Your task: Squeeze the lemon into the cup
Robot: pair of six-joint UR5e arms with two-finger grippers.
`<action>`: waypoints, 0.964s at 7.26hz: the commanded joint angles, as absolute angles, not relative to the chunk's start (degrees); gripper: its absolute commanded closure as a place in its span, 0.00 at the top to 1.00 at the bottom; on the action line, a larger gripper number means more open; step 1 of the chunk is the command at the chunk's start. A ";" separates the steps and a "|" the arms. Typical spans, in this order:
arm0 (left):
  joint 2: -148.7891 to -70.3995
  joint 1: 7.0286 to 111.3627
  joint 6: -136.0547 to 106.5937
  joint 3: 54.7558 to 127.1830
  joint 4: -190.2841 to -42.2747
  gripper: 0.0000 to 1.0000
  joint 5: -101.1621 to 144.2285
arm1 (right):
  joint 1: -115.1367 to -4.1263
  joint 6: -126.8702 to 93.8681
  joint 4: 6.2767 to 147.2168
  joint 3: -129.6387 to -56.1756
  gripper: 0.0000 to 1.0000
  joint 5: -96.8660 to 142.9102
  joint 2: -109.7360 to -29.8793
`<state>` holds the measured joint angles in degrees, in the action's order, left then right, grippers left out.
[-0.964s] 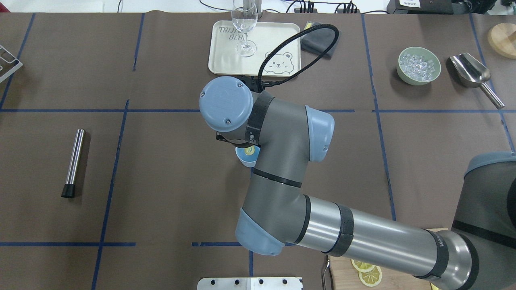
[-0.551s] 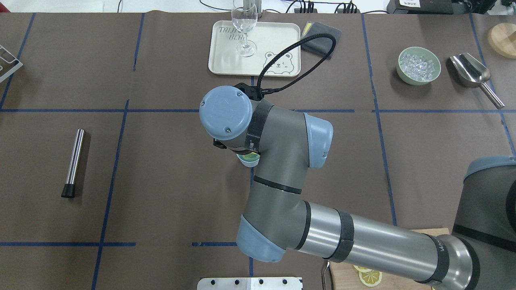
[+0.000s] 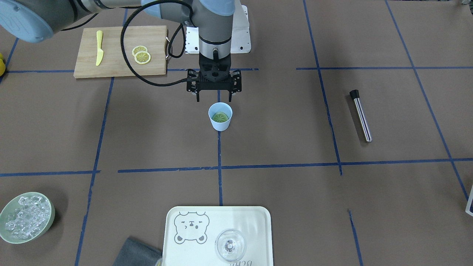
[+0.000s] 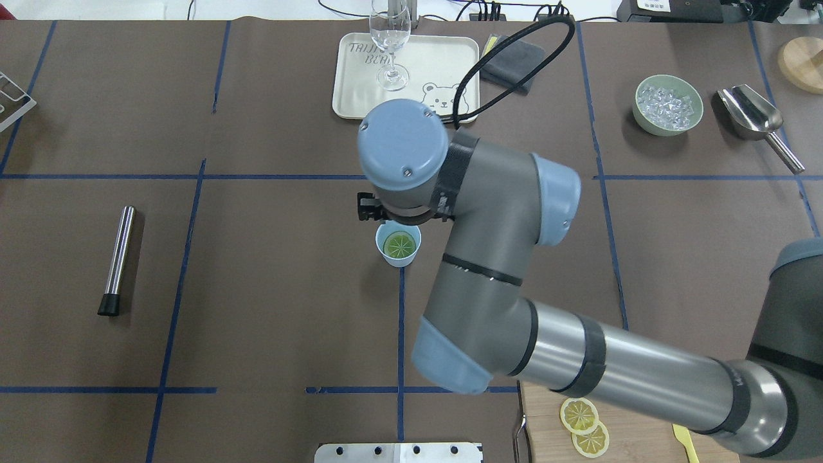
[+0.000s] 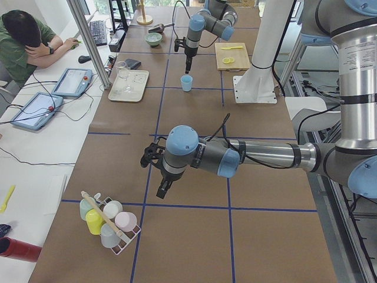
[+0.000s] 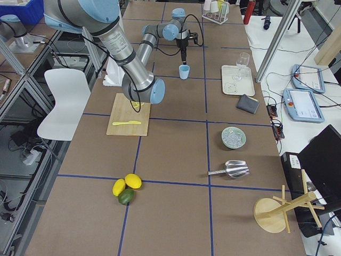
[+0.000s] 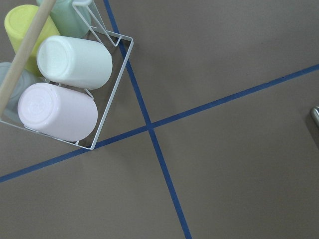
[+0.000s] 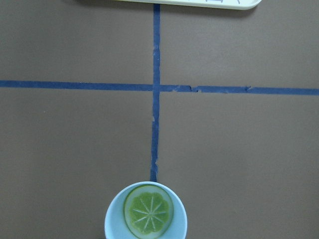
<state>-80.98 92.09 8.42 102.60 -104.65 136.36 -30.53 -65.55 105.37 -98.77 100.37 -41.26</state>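
- Right gripper (image 3: 214, 99) hangs above the light-blue cup (image 3: 220, 125), its fingers spread wide, holding nothing.
- Lemon slice (image 3: 220, 117) lies flat inside that cup.

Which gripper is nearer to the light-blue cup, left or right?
Right. The right gripper hangs open just above the cup. The left gripper is far off, by the cup rack at the table's left end.
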 commanded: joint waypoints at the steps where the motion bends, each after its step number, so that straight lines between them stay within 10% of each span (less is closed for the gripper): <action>1: -83.48 92.02 8.00 103.09 -105.29 1.00 135.97 | -45.53 -45.20 105.12 -103.60 1.00 112.97 -49.26; 7: -91.23 88.36 0.77 94.30 -136.54 1.00 136.06 | -74.57 -4.45 102.74 -107.40 1.00 119.97 -81.34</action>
